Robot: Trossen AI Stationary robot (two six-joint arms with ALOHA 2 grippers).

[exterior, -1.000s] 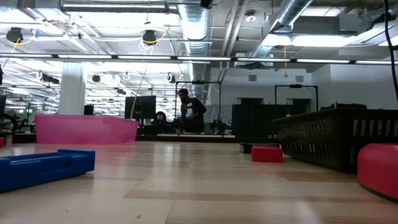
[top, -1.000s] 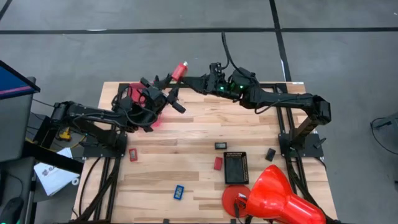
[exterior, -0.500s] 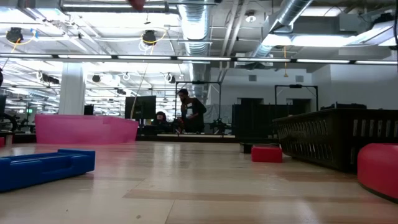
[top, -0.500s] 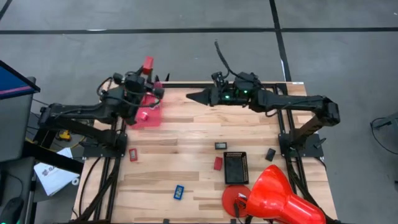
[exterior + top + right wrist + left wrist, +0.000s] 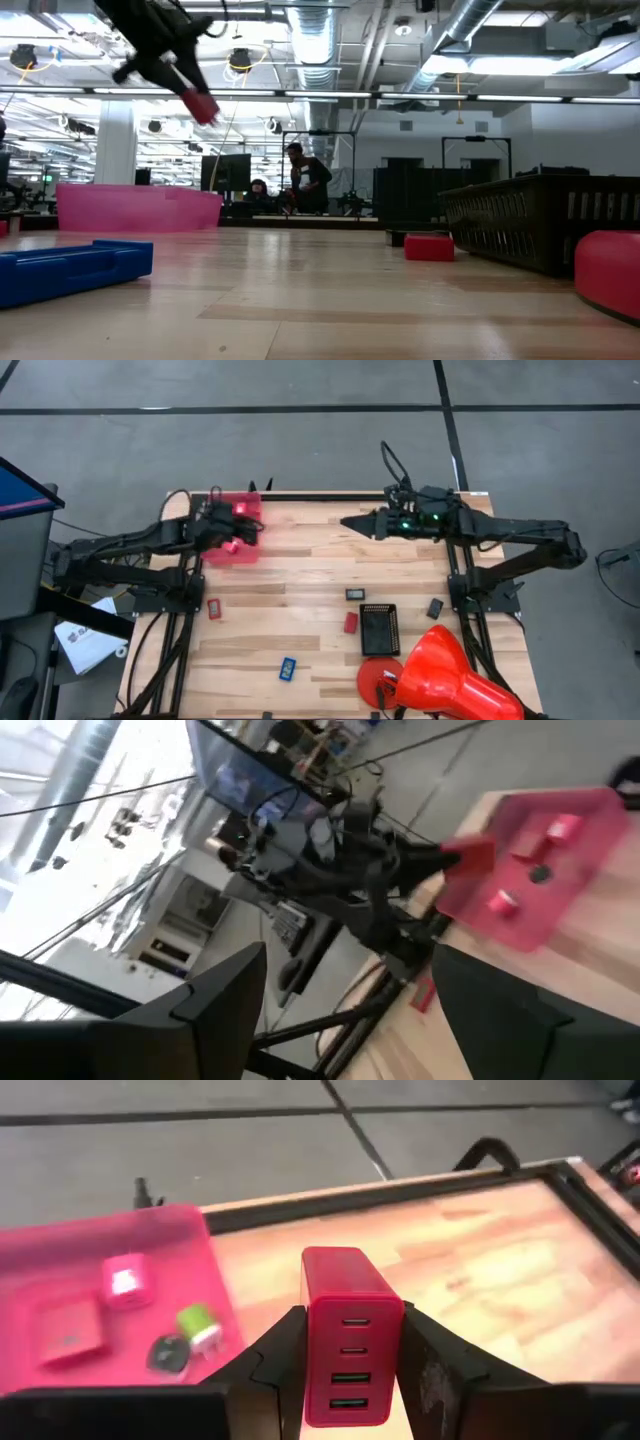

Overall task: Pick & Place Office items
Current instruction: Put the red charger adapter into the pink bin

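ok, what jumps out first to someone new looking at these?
The left gripper at the table's far left, clamping a red charger block above the pink tray that already holds a few small pieces. Then the big red desk lamp at the near right edge, beside the black tray.

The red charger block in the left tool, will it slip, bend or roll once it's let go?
The red charger block looks rigid, a boxy shell with four ports, so it probably won't bend. The left tool pinches its flat sides, so slipping seems unlikely. With flat faces, it should land in the pink tray without rolling.
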